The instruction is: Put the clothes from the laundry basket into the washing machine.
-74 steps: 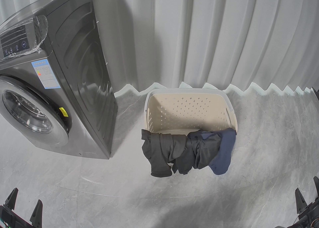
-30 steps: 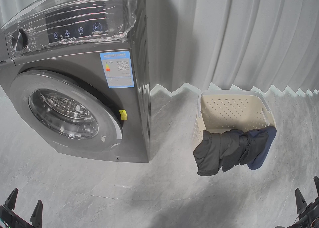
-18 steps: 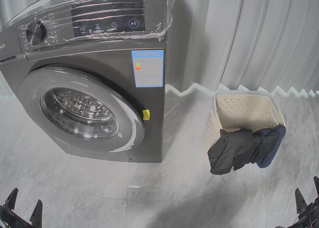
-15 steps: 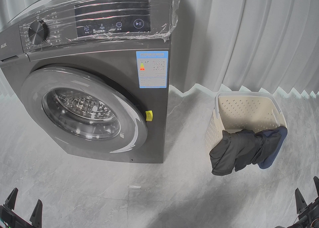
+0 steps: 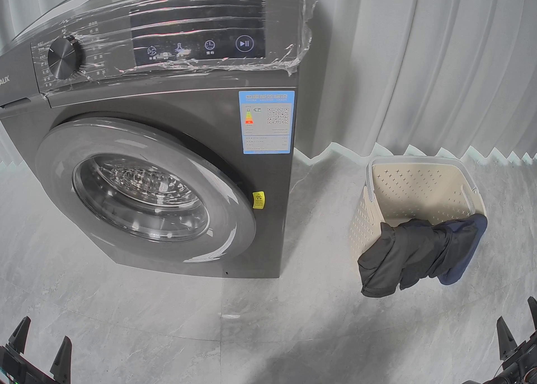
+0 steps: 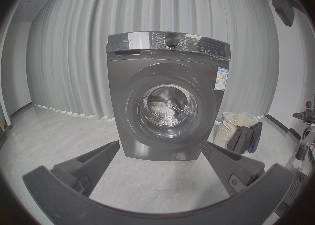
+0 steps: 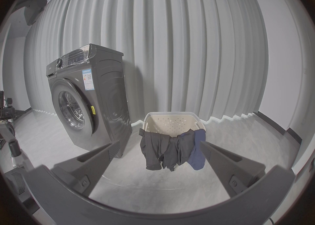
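Observation:
A grey front-loading washing machine (image 5: 168,139) stands on the floor at the left, its round glass door (image 5: 142,192) slightly ajar. To its right sits a cream laundry basket (image 5: 422,183). Dark grey clothes (image 5: 400,259) and a navy piece (image 5: 464,251) hang over the basket's near rim. My left gripper (image 5: 40,343) is low at the near left, open and holding nothing, well short of the machine. My right gripper (image 5: 519,326) is low at the near right, also open and holding nothing. The left wrist view faces the machine (image 6: 167,97); the right wrist view faces the basket (image 7: 172,125).
A pleated white curtain (image 5: 414,49) closes off the back. Pale marble-look floor (image 5: 268,318) lies open between me, the machine and the basket. My right arm shows off to one side in the left wrist view.
The whole head view has swung left: the washing machine now faces me and the basket has shifted to the right edge. Both grippers hold the same place in view.

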You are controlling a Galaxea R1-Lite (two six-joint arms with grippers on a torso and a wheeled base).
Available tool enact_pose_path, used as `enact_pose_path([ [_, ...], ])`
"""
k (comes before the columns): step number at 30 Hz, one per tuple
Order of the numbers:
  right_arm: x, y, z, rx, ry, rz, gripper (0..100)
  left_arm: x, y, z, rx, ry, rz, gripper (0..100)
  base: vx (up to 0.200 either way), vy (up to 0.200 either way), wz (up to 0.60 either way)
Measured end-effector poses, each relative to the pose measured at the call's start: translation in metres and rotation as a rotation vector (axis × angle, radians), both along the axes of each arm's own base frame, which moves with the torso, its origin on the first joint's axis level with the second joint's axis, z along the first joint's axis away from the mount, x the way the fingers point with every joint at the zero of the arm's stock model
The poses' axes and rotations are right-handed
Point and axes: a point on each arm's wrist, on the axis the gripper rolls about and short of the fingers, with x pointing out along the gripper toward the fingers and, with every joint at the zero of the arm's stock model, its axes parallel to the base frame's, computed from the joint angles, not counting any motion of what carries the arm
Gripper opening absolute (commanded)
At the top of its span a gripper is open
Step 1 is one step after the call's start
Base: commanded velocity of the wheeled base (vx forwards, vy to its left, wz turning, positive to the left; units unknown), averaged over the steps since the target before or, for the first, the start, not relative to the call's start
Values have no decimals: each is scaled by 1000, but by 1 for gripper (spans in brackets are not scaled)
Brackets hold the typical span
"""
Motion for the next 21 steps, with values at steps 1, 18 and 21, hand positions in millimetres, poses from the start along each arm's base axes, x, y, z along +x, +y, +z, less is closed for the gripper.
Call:
enact_pose_path([
  [1, 0, 0, 0, 0, 0, 0, 100, 0, 0, 0, 0, 0, -1, 100, 0, 200, 0],
  [18, 0, 0, 0, 0, 1, 0, 100, 0, 0, 0, 0, -1, -1, 100, 0, 188, 0],
  [21, 0, 0, 0, 0, 0, 0, 100, 0, 0, 0, 0, 1, -1, 100, 0, 0, 0],
])
